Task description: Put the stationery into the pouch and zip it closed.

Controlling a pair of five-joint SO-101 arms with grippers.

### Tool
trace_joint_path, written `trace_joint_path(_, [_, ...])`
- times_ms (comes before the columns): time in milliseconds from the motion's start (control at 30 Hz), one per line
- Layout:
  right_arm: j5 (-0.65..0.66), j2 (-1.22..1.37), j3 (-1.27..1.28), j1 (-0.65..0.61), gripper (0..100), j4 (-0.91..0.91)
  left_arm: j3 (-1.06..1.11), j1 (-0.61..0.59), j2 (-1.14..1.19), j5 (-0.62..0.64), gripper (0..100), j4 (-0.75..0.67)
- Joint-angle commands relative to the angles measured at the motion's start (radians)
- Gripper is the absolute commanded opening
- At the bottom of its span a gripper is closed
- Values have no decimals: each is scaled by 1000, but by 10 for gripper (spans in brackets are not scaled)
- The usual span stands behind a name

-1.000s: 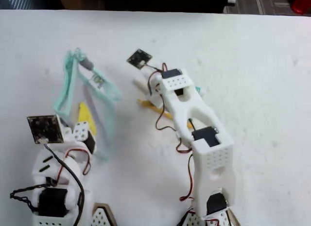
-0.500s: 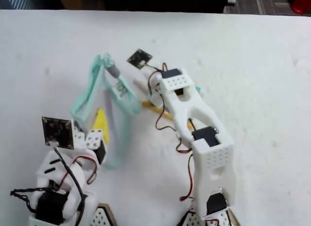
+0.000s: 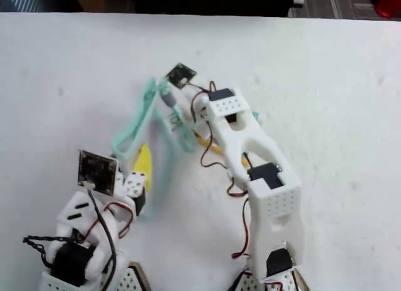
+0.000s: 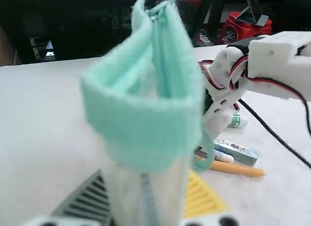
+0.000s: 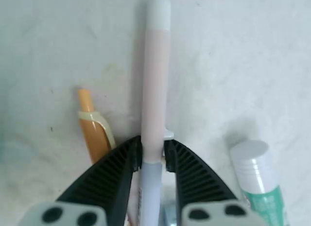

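My left gripper [image 4: 141, 199] is shut on the mint green pouch [image 4: 146, 109], which it holds upright with the mouth gaping. In the high view the pouch [image 3: 135, 131] hangs above the table, its far end touching or just beside the right arm. My right gripper [image 5: 153, 150] is down on the table, shut on a pale pink pen [image 5: 155, 85]. Next to that pen lie an orange pen [image 5: 95, 133] and a green-labelled glue stick [image 5: 257, 180]. The left wrist view shows the orange pen [image 4: 238, 170], a teal box [image 4: 235, 150] and the glue stick [image 4: 238, 121] beneath the right arm.
The white table [image 3: 326, 84] has open room to the right and at the far left. Its back edge meets a dark room. Red and black cables [image 3: 207, 156] loop beside the right arm. The left arm's base [image 3: 75, 253] fills the near left corner.
My left arm has swung the pouch to the right, from the table's left part up against the right arm. The right arm has kept still on the pen.
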Motion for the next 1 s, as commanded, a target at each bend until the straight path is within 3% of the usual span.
trace_joint_path(0, [-2, -1, -14, 13, 16, 25, -6, 18, -8, -52, 24, -31])
trace_joint_path(667, [0, 1, -15, 13, 17, 25, -5, 19, -8, -60, 24, -17])
trace_joint_path(767, [0, 1, -15, 13, 17, 25, -5, 21, -8, -118, 24, -15])
trace_joint_path(967, [0, 1, -15, 13, 17, 25, -5, 21, -8, -121, 24, -3])
